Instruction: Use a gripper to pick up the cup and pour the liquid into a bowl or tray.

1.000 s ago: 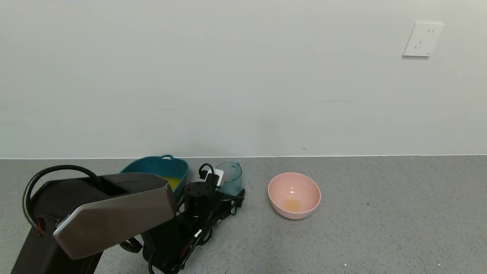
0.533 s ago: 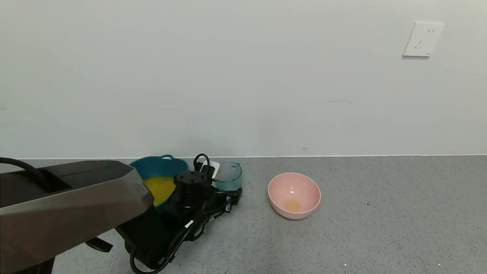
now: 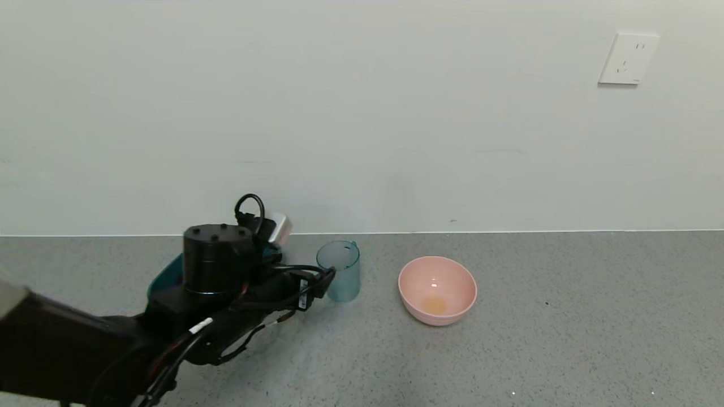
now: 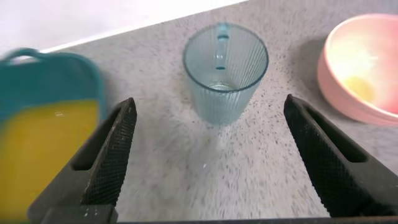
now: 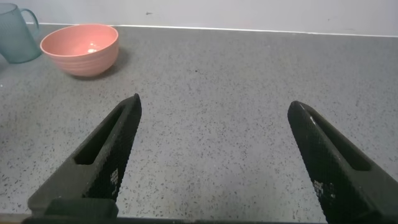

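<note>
The cup [image 3: 338, 271] stands upright and empty on the grey counter, free of any grip. In the left wrist view the cup [image 4: 225, 71] is just ahead of my left gripper [image 4: 209, 111], whose fingers [image 4: 115, 152] are spread wide and empty. In the head view my left gripper [image 3: 319, 282] is close to the cup's left side. The teal basin [image 4: 37, 68] holds the orange liquid [image 4: 43, 143]; in the head view the basin [image 3: 161, 285] is mostly hidden behind my left arm. My right gripper [image 5: 213, 102] is open and empty over bare counter.
A round pink bowl [image 3: 437, 290] with a small orange puddle sits to the right of the cup; it also shows in the right wrist view [image 5: 81, 46]. The wall runs close behind the objects. A wall socket [image 3: 628, 58] is at the upper right.
My left gripper has risen beside the cup. The cup still stands alone on the counter. The arm now covers most of the basin.
</note>
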You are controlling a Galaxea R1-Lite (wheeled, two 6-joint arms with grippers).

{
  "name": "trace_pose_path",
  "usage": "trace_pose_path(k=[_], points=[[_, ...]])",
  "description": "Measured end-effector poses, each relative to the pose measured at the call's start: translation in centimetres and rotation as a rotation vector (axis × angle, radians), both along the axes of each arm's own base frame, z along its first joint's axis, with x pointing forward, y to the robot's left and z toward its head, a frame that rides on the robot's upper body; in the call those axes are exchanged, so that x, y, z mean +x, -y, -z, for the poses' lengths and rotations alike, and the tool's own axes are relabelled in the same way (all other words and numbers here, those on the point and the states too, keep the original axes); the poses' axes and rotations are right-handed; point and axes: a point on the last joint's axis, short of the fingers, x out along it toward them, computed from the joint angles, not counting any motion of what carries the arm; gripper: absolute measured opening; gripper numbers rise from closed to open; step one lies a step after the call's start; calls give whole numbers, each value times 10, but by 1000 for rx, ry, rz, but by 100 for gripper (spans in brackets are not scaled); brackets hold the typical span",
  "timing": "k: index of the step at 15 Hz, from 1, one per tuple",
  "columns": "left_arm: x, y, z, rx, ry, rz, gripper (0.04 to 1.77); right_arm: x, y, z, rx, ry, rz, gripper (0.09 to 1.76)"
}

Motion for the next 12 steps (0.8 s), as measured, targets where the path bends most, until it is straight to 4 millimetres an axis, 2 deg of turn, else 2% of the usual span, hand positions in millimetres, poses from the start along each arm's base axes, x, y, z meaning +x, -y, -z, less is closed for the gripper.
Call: trace_pose_path(k=[3, 6, 9, 12], points=[[-43, -23, -43, 7, 26, -11, 170, 0, 0, 0, 0, 0, -1, 171], [-99, -51, -79, 28, 57, -6, 170, 0, 0, 0, 0, 0, 0, 171], [-160, -83, -101, 61, 85, 2, 171, 0, 0, 0, 0, 0, -1, 171], [-222, -116, -109, 73, 114, -30, 171, 0, 0, 0, 0, 0, 0, 171]])
